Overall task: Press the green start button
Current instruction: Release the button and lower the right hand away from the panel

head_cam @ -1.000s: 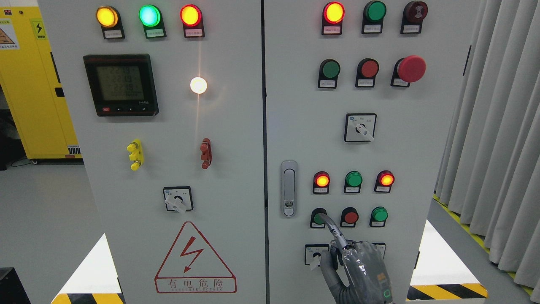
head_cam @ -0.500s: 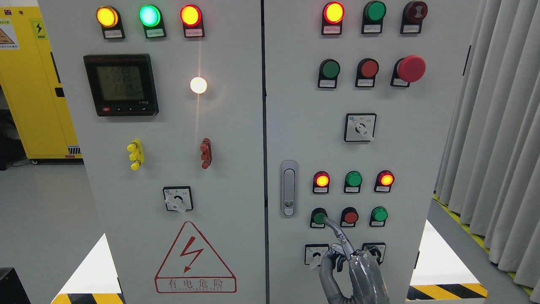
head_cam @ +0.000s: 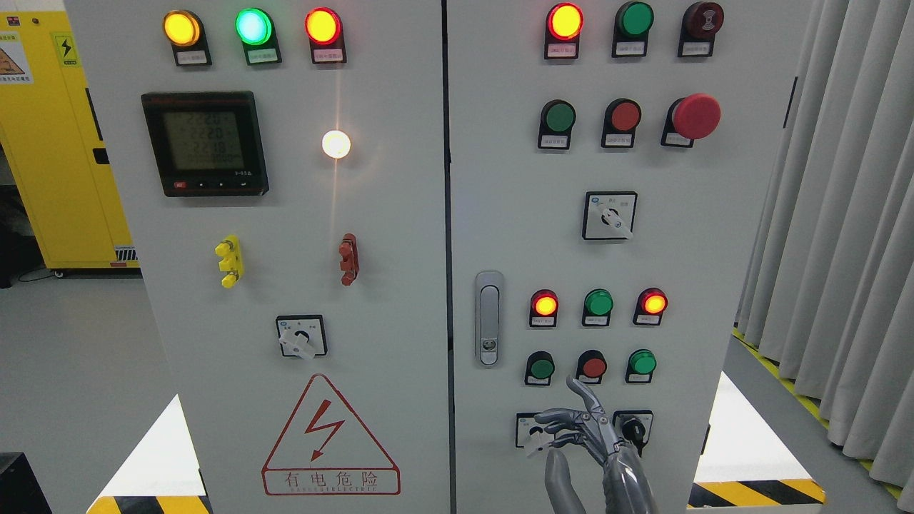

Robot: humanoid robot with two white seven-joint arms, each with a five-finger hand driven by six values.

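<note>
Right hand (head_cam: 582,435), metallic grey fingers loosely spread and gripping nothing, hovers below the round green start button (head_cam: 541,368) on the grey cabinet door (head_cam: 678,257).

hand (head_cam: 593,446) | grey, slim jointed metal fingers | possibly glossy wrist cover

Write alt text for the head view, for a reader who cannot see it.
A robot's right hand hovers with its fingers spread in front of a grey electrical cabinet, index fingertip just below and between a green button and a red button, touching neither. The cabinet's two doors carry lit lamps, switches and a meter.
</note>
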